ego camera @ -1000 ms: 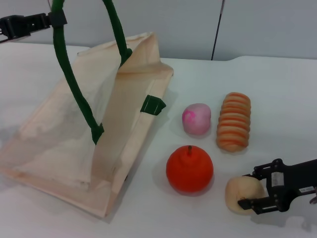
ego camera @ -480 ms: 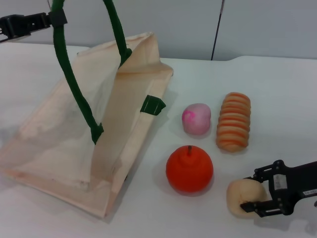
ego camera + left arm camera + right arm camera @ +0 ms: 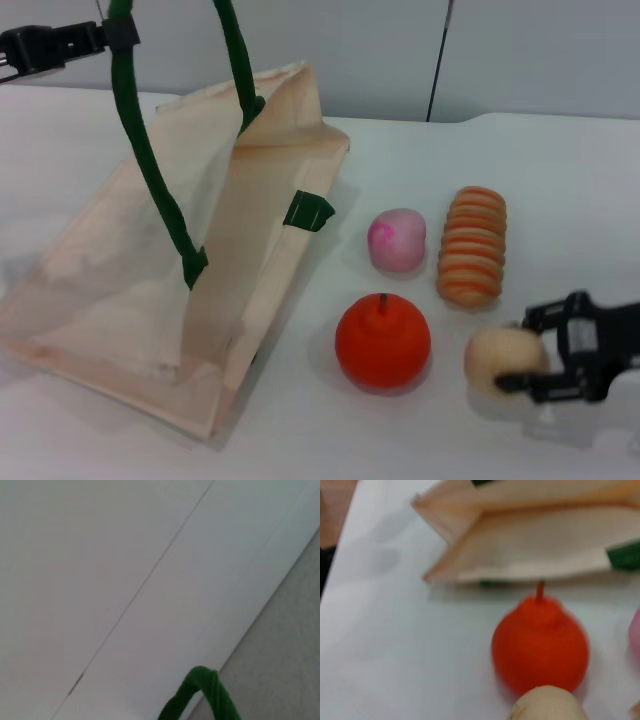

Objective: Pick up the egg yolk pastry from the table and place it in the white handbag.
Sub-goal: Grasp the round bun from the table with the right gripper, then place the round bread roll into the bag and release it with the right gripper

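Observation:
The egg yolk pastry (image 3: 500, 360), a small pale tan ball, is held between the fingers of my right gripper (image 3: 528, 352) at the front right, lifted a little off the table. It also shows in the right wrist view (image 3: 547, 703). The white handbag (image 3: 170, 270) lies on the left, its mouth propped open. My left gripper (image 3: 110, 38) at the top left is shut on one dark green handle (image 3: 150, 160) and holds it up. The handle's loop shows in the left wrist view (image 3: 200, 695).
An orange fruit (image 3: 382, 341) sits just left of the pastry, also in the right wrist view (image 3: 540, 647). A pink-white bun (image 3: 397, 239) and a long orange-striped bread roll (image 3: 473, 244) lie behind them. The white table (image 3: 560, 180) reaches to a grey wall.
My right gripper has closed on the pastry and lifted it slightly up and to the right. The left gripper and the bag have not moved.

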`<action>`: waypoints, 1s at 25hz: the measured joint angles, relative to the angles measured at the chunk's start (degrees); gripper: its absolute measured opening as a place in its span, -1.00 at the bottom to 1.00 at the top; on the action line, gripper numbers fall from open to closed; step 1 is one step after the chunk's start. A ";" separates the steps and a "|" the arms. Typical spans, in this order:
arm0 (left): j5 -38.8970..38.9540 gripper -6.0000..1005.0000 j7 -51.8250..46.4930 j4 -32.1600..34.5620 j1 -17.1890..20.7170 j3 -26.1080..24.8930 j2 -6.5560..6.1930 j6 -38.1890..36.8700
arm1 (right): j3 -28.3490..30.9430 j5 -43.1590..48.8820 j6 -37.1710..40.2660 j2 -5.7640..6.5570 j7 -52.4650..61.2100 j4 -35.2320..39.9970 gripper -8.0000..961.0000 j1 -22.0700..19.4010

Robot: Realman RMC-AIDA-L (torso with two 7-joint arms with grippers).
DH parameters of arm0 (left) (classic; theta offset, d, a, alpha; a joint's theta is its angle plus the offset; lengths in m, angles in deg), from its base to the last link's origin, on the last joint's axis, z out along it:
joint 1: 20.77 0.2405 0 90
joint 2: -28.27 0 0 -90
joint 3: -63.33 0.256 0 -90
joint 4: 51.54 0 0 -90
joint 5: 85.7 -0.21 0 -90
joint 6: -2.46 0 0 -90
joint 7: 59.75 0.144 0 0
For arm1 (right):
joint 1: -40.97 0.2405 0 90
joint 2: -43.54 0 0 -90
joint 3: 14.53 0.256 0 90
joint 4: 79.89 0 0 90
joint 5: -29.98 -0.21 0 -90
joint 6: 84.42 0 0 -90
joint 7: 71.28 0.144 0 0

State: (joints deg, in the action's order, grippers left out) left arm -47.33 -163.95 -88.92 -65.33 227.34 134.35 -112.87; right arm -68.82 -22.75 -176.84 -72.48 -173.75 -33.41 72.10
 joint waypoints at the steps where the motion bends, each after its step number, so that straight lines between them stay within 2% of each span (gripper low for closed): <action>1: 0.17 -0.66 -0.07 0.01 -0.17 0.00 0.00 -0.38 | 1.62 -0.39 -1.58 0.03 -0.32 1.47 0.22 0.05; 5: 1.13 -0.66 -0.54 0.03 -0.60 0.01 -0.01 -1.20 | 4.11 -4.81 -4.72 -0.05 -1.09 5.23 0.22 1.28; 7: 2.08 -0.66 -1.37 0.03 -0.86 0.06 -0.08 -1.47 | 3.90 -6.63 -4.60 -0.07 -1.09 5.21 0.22 3.28; 8: 2.15 -0.65 -1.48 0.03 -0.97 0.08 -0.10 -1.51 | 3.53 -7.31 -4.24 -0.18 -1.04 4.54 0.22 5.64; 9: 2.17 -0.65 -1.56 0.03 -1.11 0.09 -0.16 -1.52 | 3.53 -7.31 -4.24 -0.18 -1.04 4.54 0.22 5.64; 20: 3.49 -0.65 -1.61 0.38 -2.69 0.09 -0.27 -1.57 | -5.27 -11.23 8.38 -0.56 -4.75 -15.13 0.20 21.91; 25: 3.52 -0.64 -1.22 3.16 -3.18 0.09 -1.18 -1.57 | -7.33 -15.35 13.16 -0.67 -6.30 -20.13 0.19 26.57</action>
State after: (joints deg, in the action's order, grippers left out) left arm -43.81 -165.16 -85.75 -68.51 227.43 133.17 -114.43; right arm -76.15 -38.09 -163.68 -73.15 -180.05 -53.54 98.67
